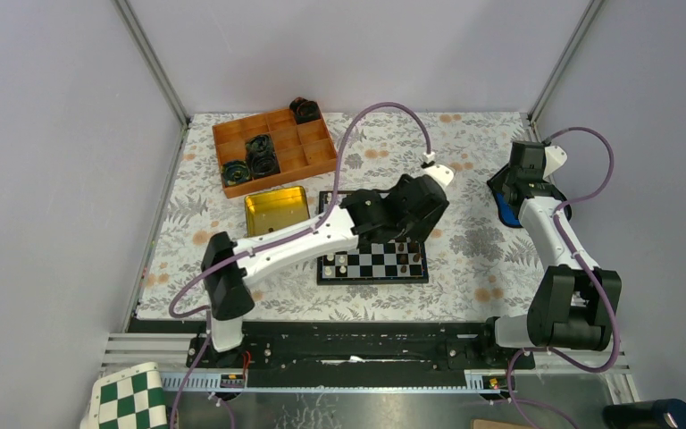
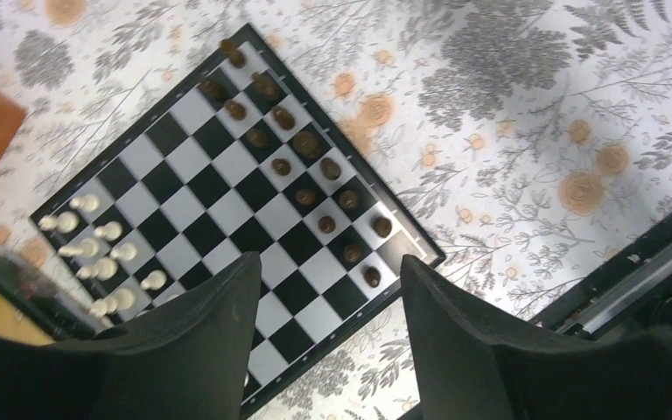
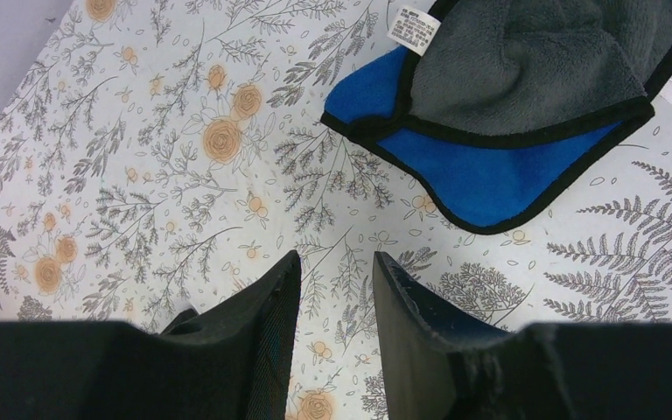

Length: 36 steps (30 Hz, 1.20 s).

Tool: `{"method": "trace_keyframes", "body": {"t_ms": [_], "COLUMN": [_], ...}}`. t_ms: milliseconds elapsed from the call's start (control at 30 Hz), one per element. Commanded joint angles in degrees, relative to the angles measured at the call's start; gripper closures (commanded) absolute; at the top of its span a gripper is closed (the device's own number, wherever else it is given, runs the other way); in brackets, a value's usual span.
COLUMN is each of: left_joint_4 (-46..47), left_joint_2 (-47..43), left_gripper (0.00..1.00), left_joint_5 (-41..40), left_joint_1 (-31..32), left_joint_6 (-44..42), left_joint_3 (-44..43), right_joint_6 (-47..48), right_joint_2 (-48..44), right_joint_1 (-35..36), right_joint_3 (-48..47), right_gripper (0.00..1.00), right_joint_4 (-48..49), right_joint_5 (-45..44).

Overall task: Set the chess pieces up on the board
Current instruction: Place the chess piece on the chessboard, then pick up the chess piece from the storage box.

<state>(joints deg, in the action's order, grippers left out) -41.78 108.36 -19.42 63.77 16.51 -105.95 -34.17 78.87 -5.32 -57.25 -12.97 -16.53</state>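
**Both Grippers Parted, Nothing Gripped**

Stretches the left arm point(image 1: 295, 241) from its near-left base out to the right and far side, wrist bent down near the middle of the scene. Points the left gripper point(image 2: 330, 262) downward, fingers spread wide, nothing between them. Folds the right arm point(image 1: 558, 237) at the near right, elbow low, forearm rising toward the far right. Aims the right gripper point(image 3: 337, 258) downward, fingers parted by a narrower gap, gripping nothing.

Smooth board point(image 2: 219, 188) — fleecy cloth point(image 3: 490, 171), shiny gold tray point(image 1: 276, 213).
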Motion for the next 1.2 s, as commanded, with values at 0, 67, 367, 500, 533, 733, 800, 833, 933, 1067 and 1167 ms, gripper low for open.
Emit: {"method": "trace_keyframes", "body": {"t_ms": [0,67,367,500,533,733,800,833,933,1067,1167], "left_joint_4": [-2.9,-3.6,-1.8,-1.9,-2.2,-2.1,-1.4,-0.9,0.4,2.0,3.8], "left_joint_2": [-5.1,-8.3,-21.0,-21.0,-20.7,-18.3,-17.6,-17.4,-16.7,-15.9,-15.9], "left_gripper": [0.32,0.31,0.34,0.35,0.36,0.37,0.37,0.37,0.39,0.40,0.41], "left_joint_5": [-11.0,-14.6,-9.2,-8.2,-7.9,-4.9,-3.9,-3.0,-0.8,0.8,2.3], "left_joint_1": [-0.5,-2.7,-26.4,-33.2,-34.5,-39.4,-40.7,-41.5,-43.4,-44.9,-45.8], "left_joint_6": [4.1,6.8,19.1,20.8,21.3,23.0,23.2,23.3,23.4,23.5,23.5], "left_joint_3": [4.0,7.7,28.1,31.7,32.2,35.6,36.8,37.5,39.8,42.6,44.4], "right_joint_6": [0.6,0.6,0.4,0.3,0.3,0.4,0.4,0.4,0.5,0.6,0.7], "right_joint_2": [-2.6,-2.7,-2.5,-2.1,-2.1,-1.7,-1.5,-1.4,-1.1,-0.7,-0.5], "right_joint_1": [-0.3,-0.3,-0.3,-0.1,0.0,0.3,0.4,0.4,0.6,0.7,0.8], "right_joint_3": [-1.4,-1.2,-0.2,-0.3,-0.3,-0.4,-0.4,-0.5,-0.5,-0.6,-0.6], "right_gripper": [0.57,0.57,0.57,0.57,0.57,0.57,0.57,0.57,0.56,0.56,0.56], "right_joint_4": [1.9,2.1,3.4,3.6,3.7,3.8,3.9,3.9,4.0,4.1,4.1], "right_joint_5": [0.8,1.1,3.4,4.0,4.1,4.1,4.2,4.2,4.2,4.3,4.2]}}
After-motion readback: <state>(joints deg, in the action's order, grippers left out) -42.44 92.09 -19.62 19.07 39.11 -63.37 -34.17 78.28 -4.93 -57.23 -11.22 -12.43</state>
